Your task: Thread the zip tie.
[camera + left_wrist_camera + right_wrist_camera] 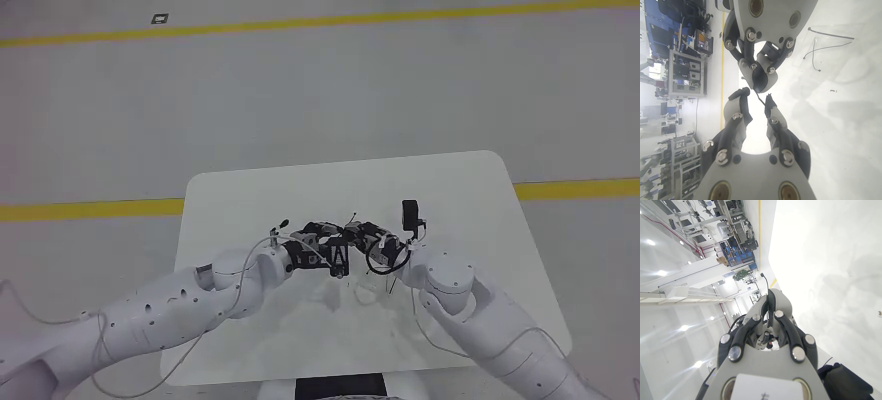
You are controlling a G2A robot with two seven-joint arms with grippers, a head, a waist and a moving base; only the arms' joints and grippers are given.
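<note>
Over the middle of the white table (450, 200) both arms meet nose to nose, one coming in from each side. The right gripper (770, 295) has its fingers pressed together on the zip tie (766, 283), a thin black strip. One end, with the little head on it, pokes out past the fingertips and sits up in the air above the table.

The other way, the tie's tail comes out of that pinch and runs down into the gap of the left gripper (755, 95). That one has its fingers (743, 108) spread apart, with the strand slanting between them. It looks like the tail ends right by one of the fingertips, but honestly I can't tell whether it's touching or just passing behind.

Farther off on the tabletop, well away from both grippers, a few spare ties (831, 35) lie loose. One is nearly straight and two curved ones cross each other.
</note>
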